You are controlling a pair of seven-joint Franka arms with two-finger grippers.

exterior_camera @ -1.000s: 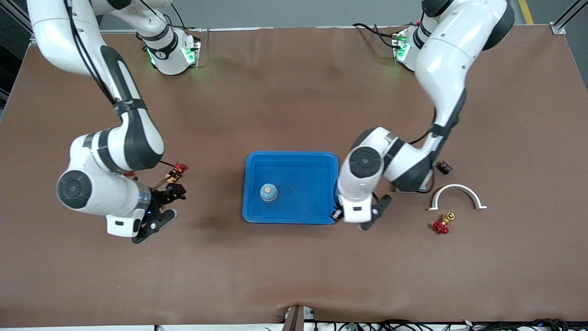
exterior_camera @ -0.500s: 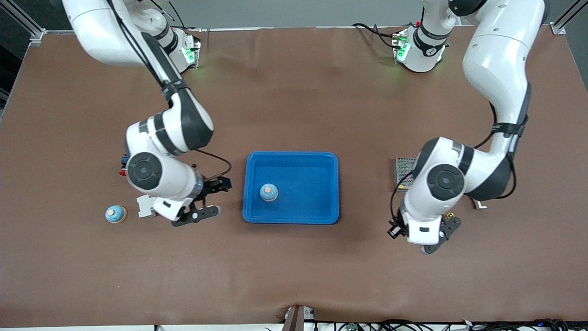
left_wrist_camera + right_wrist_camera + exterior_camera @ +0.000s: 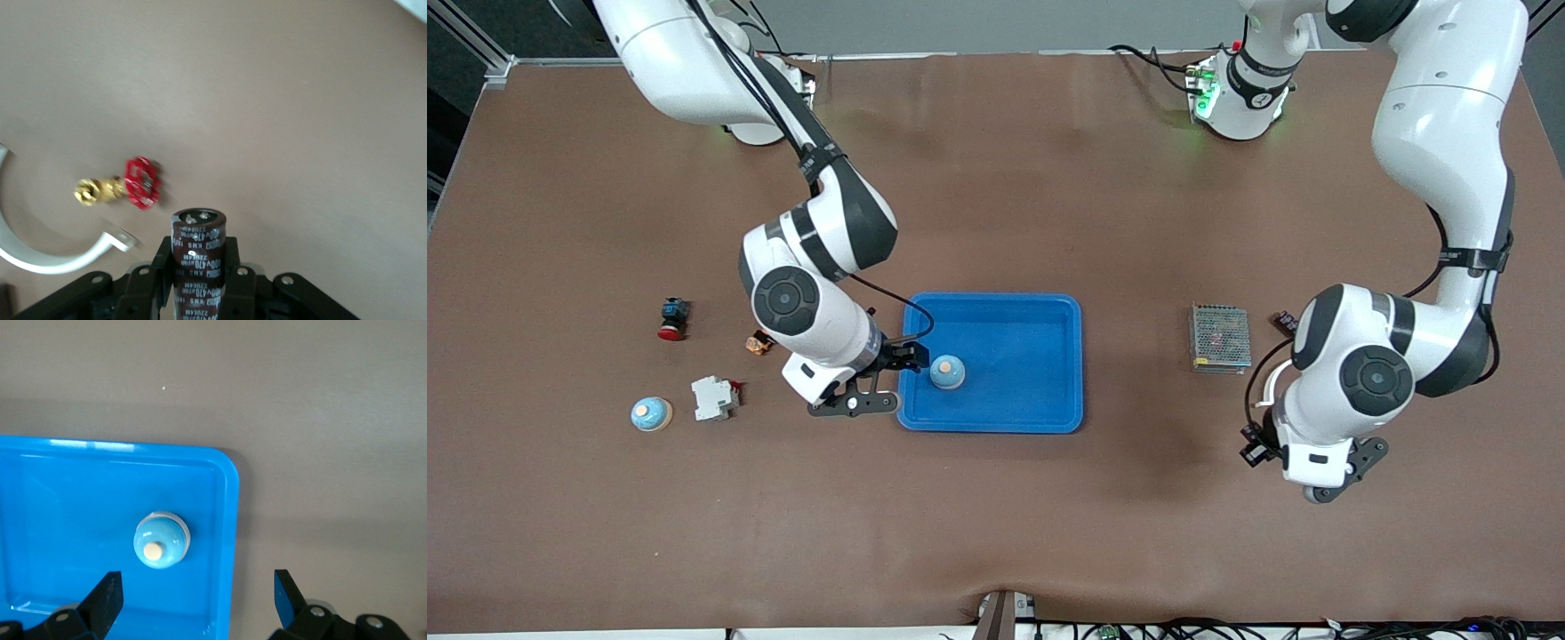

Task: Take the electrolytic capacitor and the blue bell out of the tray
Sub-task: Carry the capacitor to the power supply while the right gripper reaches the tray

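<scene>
My left gripper (image 3: 1325, 484) (image 3: 199, 273) is shut on a dark brown capacitor (image 3: 198, 247) and holds it upright over bare table toward the left arm's end, apart from the tray. The capacitor is hidden under the hand in the front view. My right gripper (image 3: 880, 378) (image 3: 197, 597) is open and empty over the blue tray's (image 3: 1023, 356) rim (image 3: 230, 520) at the right arm's end. A light blue bell (image 3: 947, 371) (image 3: 160, 540) sits in the tray just past its fingertips. A second blue bell (image 3: 650, 413) stands on the table toward the right arm's end.
A red-handled brass valve (image 3: 137, 185) and a white curved bracket (image 3: 53, 257) lie under my left hand. A metal mesh box (image 3: 1219, 338) and a small black part (image 3: 1283, 320) lie farther from the camera. A white breaker (image 3: 713, 396), an orange part (image 3: 759, 342) and a red button (image 3: 672, 318) lie near the second bell.
My right arm has swung from the right arm's end of the table to the tray's edge. My left arm has moved from the tray out toward its own end.
</scene>
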